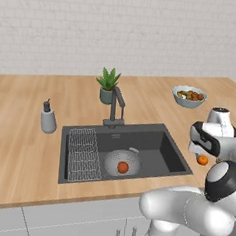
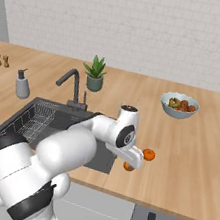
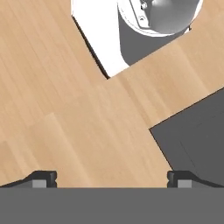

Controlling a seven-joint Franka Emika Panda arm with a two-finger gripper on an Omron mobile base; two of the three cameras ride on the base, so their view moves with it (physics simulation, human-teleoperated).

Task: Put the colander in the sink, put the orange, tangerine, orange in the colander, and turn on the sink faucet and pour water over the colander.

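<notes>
A white brick wall point(image 1: 122, 30) runs behind a pale wooden surface point(image 1: 22, 147). Below its front edge sit light grey cabinet fronts point(image 1: 71, 226), evenly lit, with no harsh shadows.

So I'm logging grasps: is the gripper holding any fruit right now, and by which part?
Nothing is held. The gripper is open over bare counter, with nothing between its fingertips.

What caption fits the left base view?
Colander in the sink holds one orange fruit; another waits on the counter.
</notes>
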